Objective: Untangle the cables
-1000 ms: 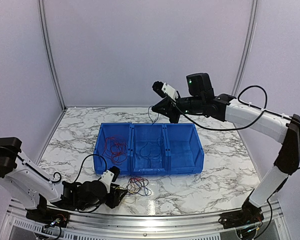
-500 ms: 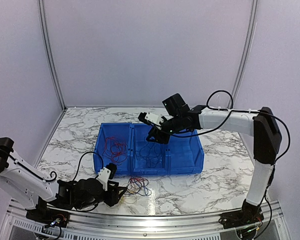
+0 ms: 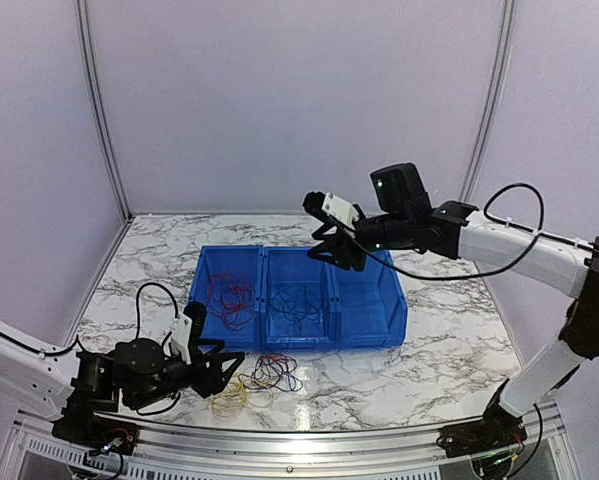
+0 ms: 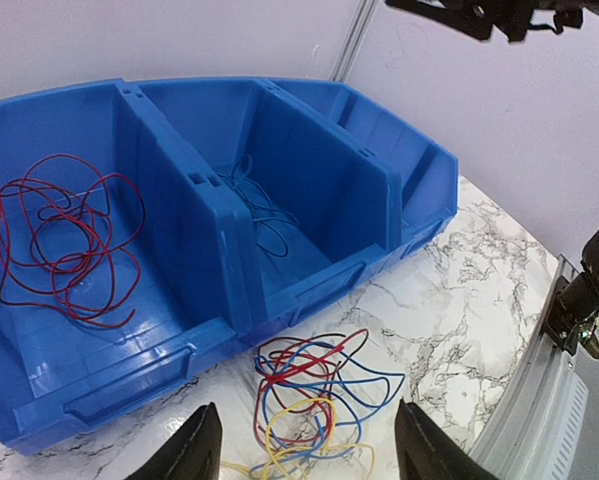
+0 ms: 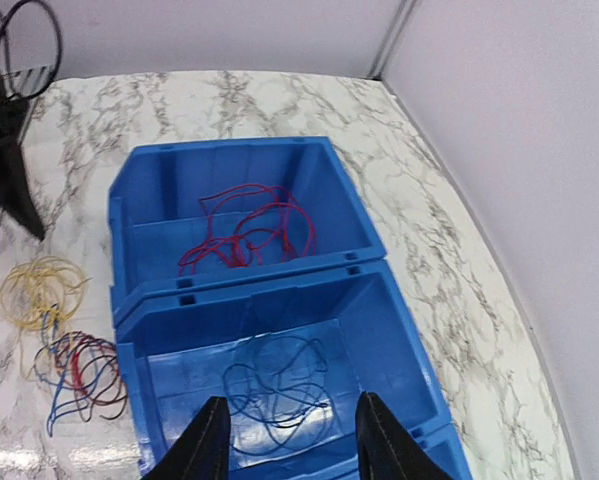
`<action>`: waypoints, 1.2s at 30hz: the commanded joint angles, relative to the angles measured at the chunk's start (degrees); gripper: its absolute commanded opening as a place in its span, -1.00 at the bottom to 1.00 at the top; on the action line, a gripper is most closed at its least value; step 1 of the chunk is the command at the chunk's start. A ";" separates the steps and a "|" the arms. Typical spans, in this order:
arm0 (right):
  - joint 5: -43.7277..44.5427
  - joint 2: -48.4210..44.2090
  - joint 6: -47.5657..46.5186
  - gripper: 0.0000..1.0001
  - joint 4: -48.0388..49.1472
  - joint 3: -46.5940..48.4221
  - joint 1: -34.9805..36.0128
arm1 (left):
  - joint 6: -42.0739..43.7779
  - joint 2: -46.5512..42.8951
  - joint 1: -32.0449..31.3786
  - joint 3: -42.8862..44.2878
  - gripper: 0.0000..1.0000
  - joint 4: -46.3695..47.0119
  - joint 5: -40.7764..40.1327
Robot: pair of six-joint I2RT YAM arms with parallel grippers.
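Observation:
A tangle of red, blue and dark cables (image 3: 277, 372) (image 4: 314, 385) lies on the marble in front of the blue three-part bin (image 3: 299, 340). A yellow cable loop (image 3: 231, 393) (image 5: 39, 290) lies just left of the tangle. My left gripper (image 3: 222, 366) (image 4: 309, 455) is low over the table, open, with the tangle just ahead of its fingers. Red cables (image 3: 231, 298) (image 5: 247, 228) rest in the left compartment. Dark blue cables (image 3: 297, 305) (image 5: 279, 385) rest in the middle one. My right gripper (image 3: 324, 252) (image 5: 291, 445) hovers above the middle compartment, open and holding nothing.
The bin's right compartment (image 3: 367, 300) holds nothing. Marble table (image 3: 439, 330) extends around the bin, with a metal rail (image 3: 309, 440) along the near edge. Walls close in the back and both sides.
My right gripper dipped over the middle compartment, opened, and rose again; more dark blue cable lies there now. My left gripper drew back left and opened wider, with a yellow loop overlapping the tangle's edge.

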 commanded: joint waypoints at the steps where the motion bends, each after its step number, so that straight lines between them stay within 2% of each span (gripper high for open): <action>1: -10.78 -1.66 -5.41 -0.19 -0.06 -8.51 3.38 | -0.25 -3.63 -0.14 -0.69 0.30 -6.30 -4.44; 5: -11.44 -0.79 -10.86 -0.30 -4.87 -12.79 10.22 | -3.82 -4.25 0.37 -1.99 0.41 -6.73 -5.85; 8: -7.80 -0.40 -9.78 -0.23 -1.96 -17.16 13.64 | -4.78 -3.09 0.67 -1.74 0.44 -6.78 -6.48; 14: -7.99 3.02 -6.92 -0.02 0.99 -20.23 16.05 | -5.61 1.32 0.69 0.07 0.44 -6.74 -8.40; 22: -6.04 8.60 -5.42 0.00 0.67 -18.15 17.28 | -5.64 6.35 0.71 2.68 0.44 -6.76 -6.98; 32: -4.47 11.98 -3.43 -0.33 1.52 -16.03 17.33 | -5.31 6.94 0.68 2.62 0.44 -6.63 -6.91; 36: -3.10 12.16 -2.85 -0.81 1.00 -15.05 17.33 | -4.73 7.36 0.70 2.77 0.43 -6.64 -6.59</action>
